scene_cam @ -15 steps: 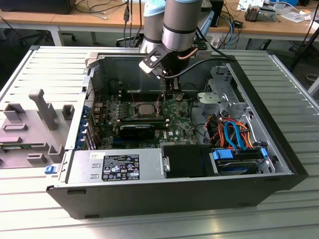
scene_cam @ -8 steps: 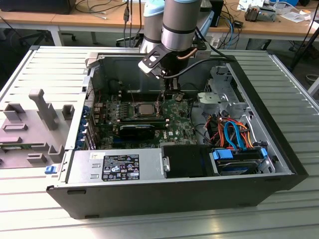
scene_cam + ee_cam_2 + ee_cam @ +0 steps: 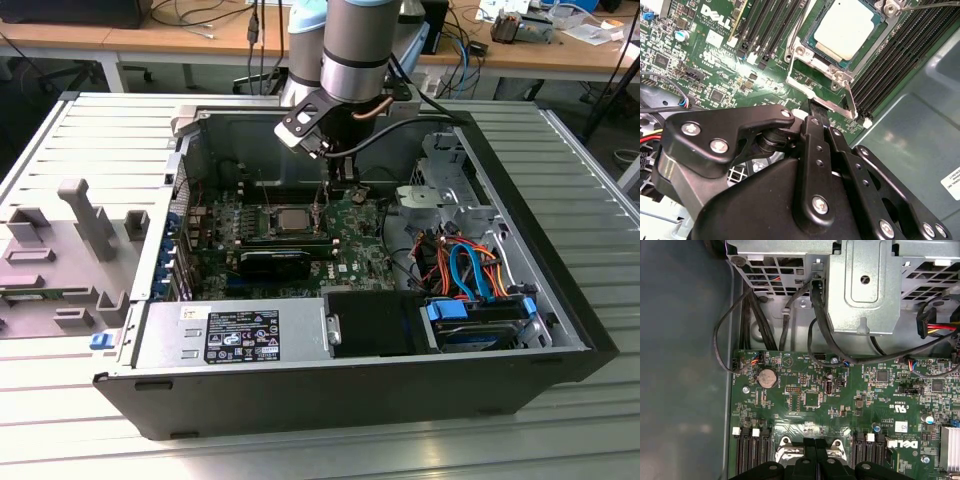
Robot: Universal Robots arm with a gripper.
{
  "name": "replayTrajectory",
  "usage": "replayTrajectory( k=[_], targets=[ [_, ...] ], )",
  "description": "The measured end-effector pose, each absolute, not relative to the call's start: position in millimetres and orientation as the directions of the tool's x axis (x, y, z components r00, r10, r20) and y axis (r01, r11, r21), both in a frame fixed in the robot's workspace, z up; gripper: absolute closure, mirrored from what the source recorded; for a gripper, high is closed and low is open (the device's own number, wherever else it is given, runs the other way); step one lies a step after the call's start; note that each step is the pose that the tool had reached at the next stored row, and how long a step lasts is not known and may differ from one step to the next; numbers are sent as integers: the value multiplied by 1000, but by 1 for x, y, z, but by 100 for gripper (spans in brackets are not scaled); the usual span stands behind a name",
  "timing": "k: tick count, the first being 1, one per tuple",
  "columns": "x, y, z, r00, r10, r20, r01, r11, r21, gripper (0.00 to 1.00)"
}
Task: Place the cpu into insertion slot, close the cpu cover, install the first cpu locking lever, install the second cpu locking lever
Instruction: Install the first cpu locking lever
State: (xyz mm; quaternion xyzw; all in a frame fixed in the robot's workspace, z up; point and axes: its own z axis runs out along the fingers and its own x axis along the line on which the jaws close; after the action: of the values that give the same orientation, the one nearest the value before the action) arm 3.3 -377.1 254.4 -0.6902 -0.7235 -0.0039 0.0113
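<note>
pc case (image 3: 300, 400) is lying open on ribbed metal surface (image 3: 560, 430); desks (image 3: 150, 42) w/ cables (image 3: 185, 22) are standing behind. pincer (image 3: 818, 107) is hovering closed at edge of insertion slot (image 3: 838, 75), cpu (image 3: 847, 27) sitting inside it.

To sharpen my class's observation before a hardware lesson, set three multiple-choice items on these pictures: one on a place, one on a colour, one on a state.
1. Where is the cpu?
A. in the insertion slot
B. on the table
C. on the drive cage

2. What colour is the board?
A. blue
B. green
C. red

3. How is the computer case?
A. closed
B. open, insides exposed
C. standing upright

Answers: 1 A, its silver top sits within the slot's metal rim; 2 B, green in both wrist views; 3 B, the exterior view looks straight in.
</note>
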Motion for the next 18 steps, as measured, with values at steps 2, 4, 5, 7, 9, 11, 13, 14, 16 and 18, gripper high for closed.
replayTrajectory(
  k=[2,4,5,7,9,11,13,14,16,18],
  targets=[
    [3,-377,254,-47,999,22,999,47,-10,89],
    [2,-377,254,-47,999,22,999,47,-10,89],
    [1,-377,254,-47,999,22,999,47,-10,89],
    [0,-377,254,-47,999,22,999,47,-10,89],
    [-1,-377,254,-47,999,22,999,47,-10,89],
    [-2,-377,254,-47,999,22,999,47,-10,89],
    [-2,-377,254,-47,999,22,999,47,-10,89],
    [-3,-377,254,-47,999,22,999,47,-10,89],
    [-3,-377,254,-47,999,22,999,47,-10,89],
    [-4,-377,254,-47,999,22,999,47,-10,89]
  ],
)
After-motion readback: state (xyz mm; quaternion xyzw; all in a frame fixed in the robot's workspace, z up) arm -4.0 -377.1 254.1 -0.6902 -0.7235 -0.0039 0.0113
